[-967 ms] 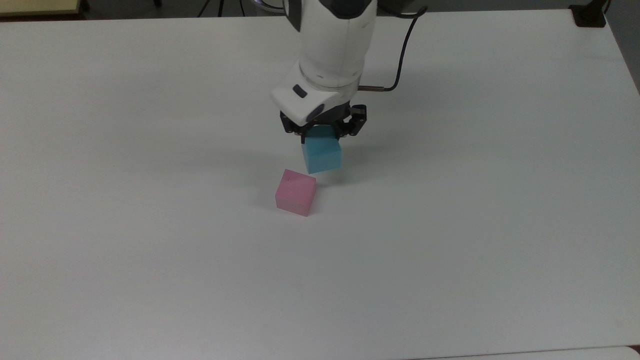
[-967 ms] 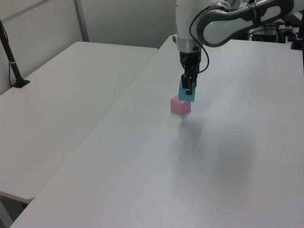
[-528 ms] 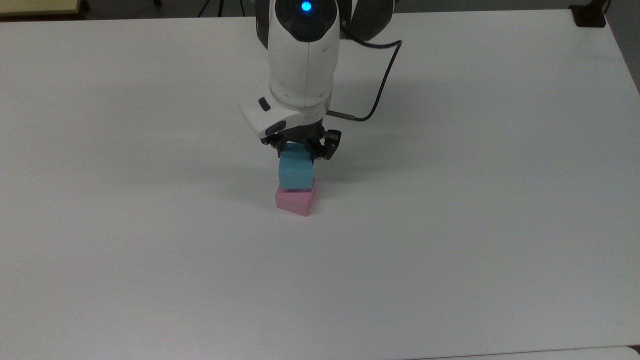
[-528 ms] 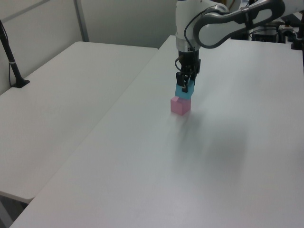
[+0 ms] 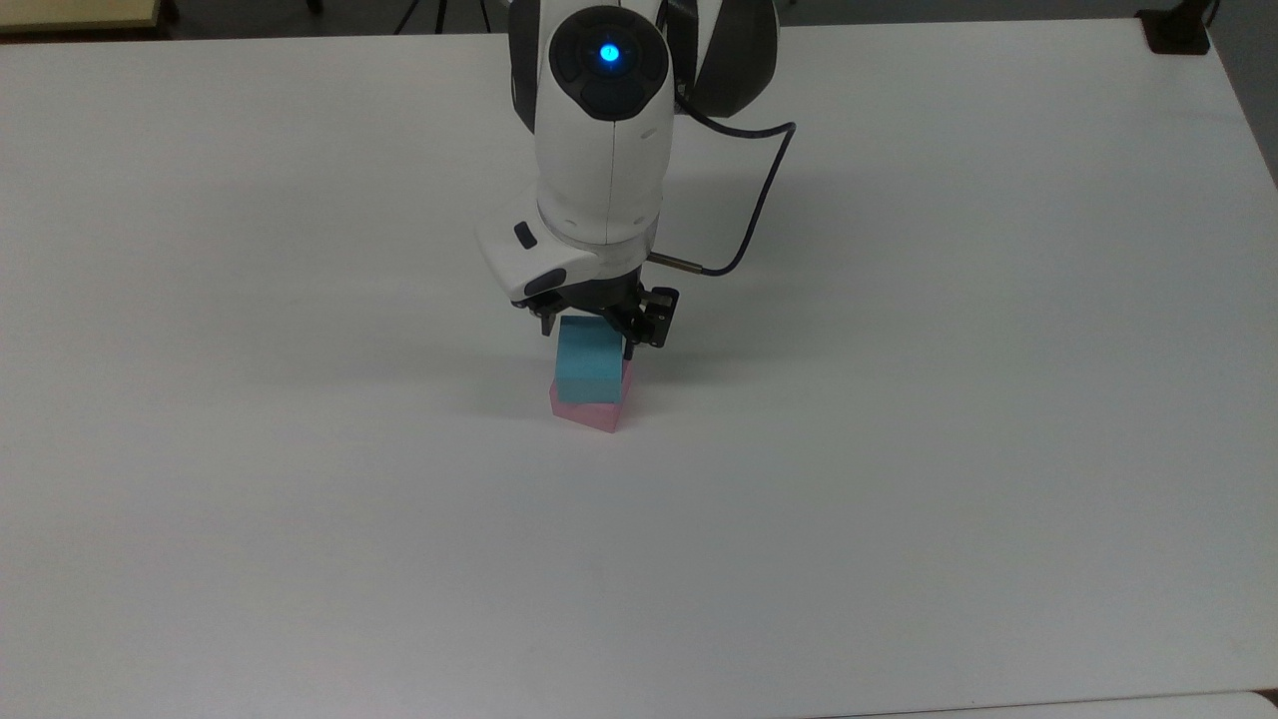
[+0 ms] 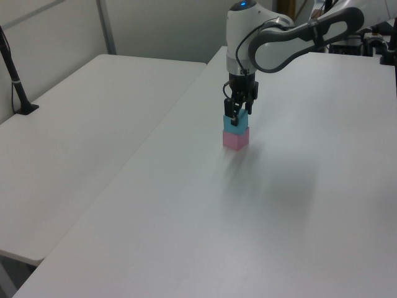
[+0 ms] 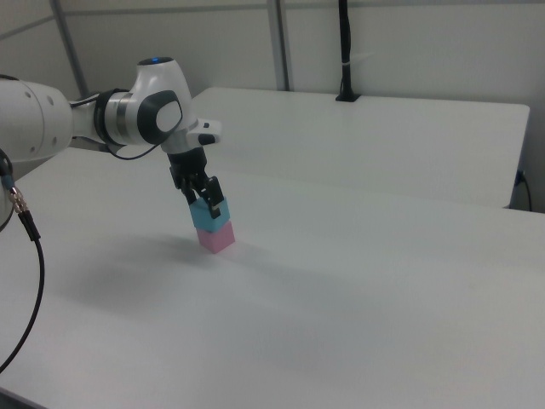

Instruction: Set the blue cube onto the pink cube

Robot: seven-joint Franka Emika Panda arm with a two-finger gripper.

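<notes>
gripper [image 5: 589, 335] releasing blue cube [image 5: 589, 361] | sits atop pink cube [image 5: 595, 410] | looks light, matte (side-face hold suits)

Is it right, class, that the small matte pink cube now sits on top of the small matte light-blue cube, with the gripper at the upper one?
No. The order is reversed: the small matte light-blue cube sits on the small matte pink cube, as the left view shows. The gripper is at the upper one.

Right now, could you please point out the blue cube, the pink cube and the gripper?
blue cube [image 5: 589, 371], top view, front face.
pink cube [image 6: 236, 139], left view, front face.
gripper [image 7: 207, 203], right view, midway between the fingertips.
</notes>
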